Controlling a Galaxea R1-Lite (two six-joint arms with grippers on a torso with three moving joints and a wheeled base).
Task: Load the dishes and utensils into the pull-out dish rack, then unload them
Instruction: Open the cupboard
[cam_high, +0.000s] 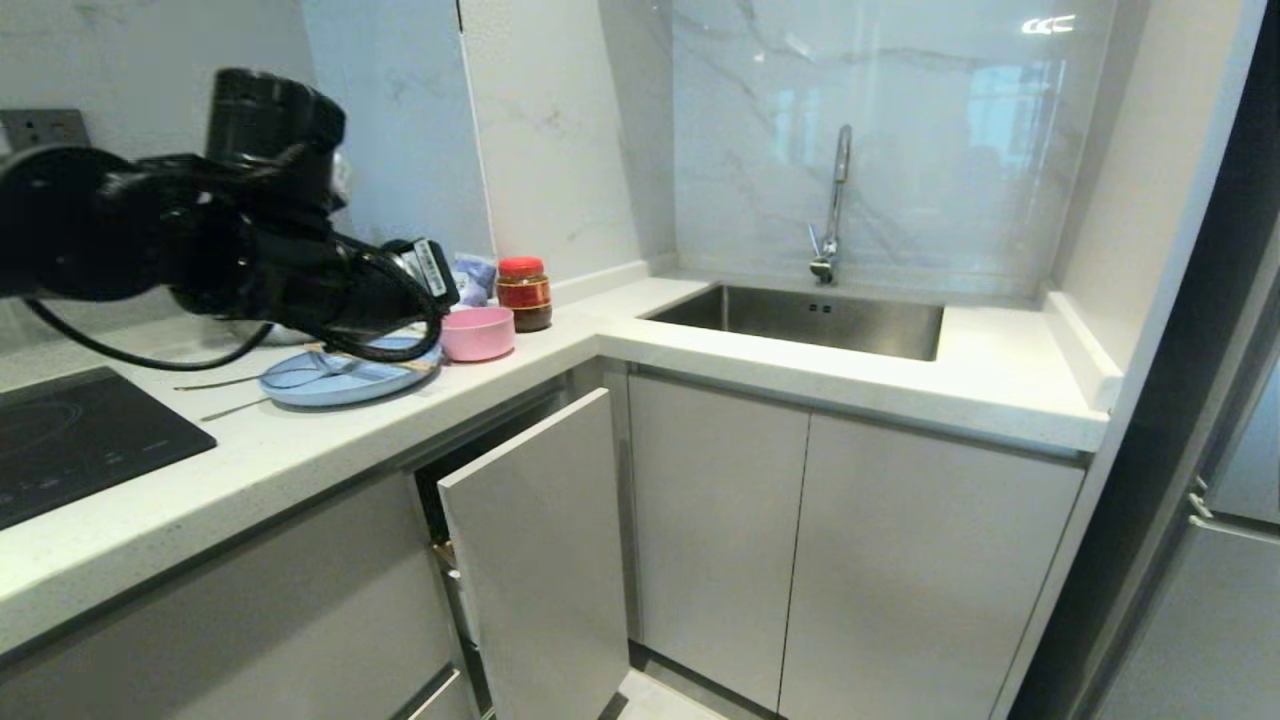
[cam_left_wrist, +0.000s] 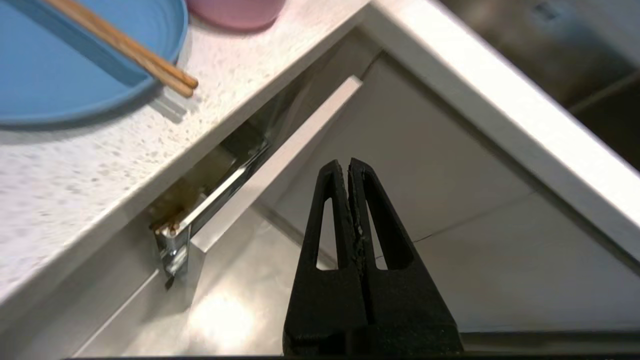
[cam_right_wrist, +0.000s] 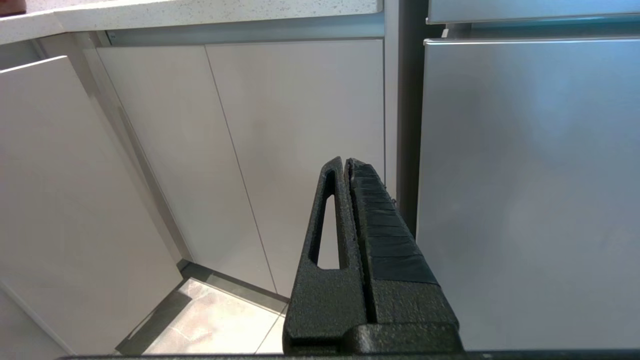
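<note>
left end effector is pressed together, empty, above the part-open pull-out dish rack. i'd hook its front panel's top edge and draw straight outward. plate and chopsticks wait on the bench.

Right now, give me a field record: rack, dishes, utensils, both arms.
rack: front panel pulled partly out from under the counter; basket interior not visible
plate: blue plate on the counter, not loaded
bowl: pink bowl on the counter beside the plate
chopsticks: chopsticks lying across the plate, tips past its rim
fork: thin metal fork resting on the plate, handle reaching onto the counter
left gripper: left gripper shut, empty, above the counter edge over the rack gap
right gripper: right gripper shut, empty, low, facing the cabinet doors
</note>
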